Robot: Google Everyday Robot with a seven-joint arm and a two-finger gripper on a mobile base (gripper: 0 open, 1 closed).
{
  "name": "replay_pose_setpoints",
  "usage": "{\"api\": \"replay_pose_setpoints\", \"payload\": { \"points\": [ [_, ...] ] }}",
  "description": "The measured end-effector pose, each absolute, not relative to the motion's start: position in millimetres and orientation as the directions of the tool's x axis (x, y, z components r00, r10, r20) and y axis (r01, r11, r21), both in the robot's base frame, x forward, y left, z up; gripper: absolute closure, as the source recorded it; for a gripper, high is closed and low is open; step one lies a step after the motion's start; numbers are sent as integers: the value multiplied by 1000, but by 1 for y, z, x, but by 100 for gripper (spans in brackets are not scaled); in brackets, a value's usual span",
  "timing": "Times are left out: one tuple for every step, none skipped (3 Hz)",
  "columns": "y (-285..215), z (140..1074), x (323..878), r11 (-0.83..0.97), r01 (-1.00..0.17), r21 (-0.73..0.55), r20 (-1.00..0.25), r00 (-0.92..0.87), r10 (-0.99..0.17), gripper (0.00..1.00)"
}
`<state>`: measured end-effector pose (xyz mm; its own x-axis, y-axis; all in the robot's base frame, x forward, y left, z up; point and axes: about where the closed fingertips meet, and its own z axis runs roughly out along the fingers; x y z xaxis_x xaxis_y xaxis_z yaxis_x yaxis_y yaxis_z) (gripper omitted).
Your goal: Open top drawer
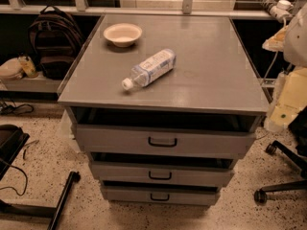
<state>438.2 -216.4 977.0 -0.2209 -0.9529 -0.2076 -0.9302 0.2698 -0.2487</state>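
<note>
Speckled floor surrounded the table [211,71]; the top drawer [120,140] sat just under its top. The hand [289,101] hung at the right edge, its grip impossible to tell. The handle [162,142] wanted a central hook and a straight pull.

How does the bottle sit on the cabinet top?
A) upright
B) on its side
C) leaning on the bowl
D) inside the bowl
B: the bottle lies on its side on the cabinet top, apart from the bowl. The gripper is at the upper right, away from all three.
</note>
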Motion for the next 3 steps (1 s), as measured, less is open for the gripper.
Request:
{"api": "replay_pose_setpoints", "payload": {
  "points": [
    [-216, 977, 438, 270, -930, -249, -207, -221, -953, 0],
    [-211, 969, 433, 252, -933, -257, -195, -206, -959, 0],
    [-203, 948, 420, 230, -938, -257, -182, -187, -965, 0]
  ]
}}
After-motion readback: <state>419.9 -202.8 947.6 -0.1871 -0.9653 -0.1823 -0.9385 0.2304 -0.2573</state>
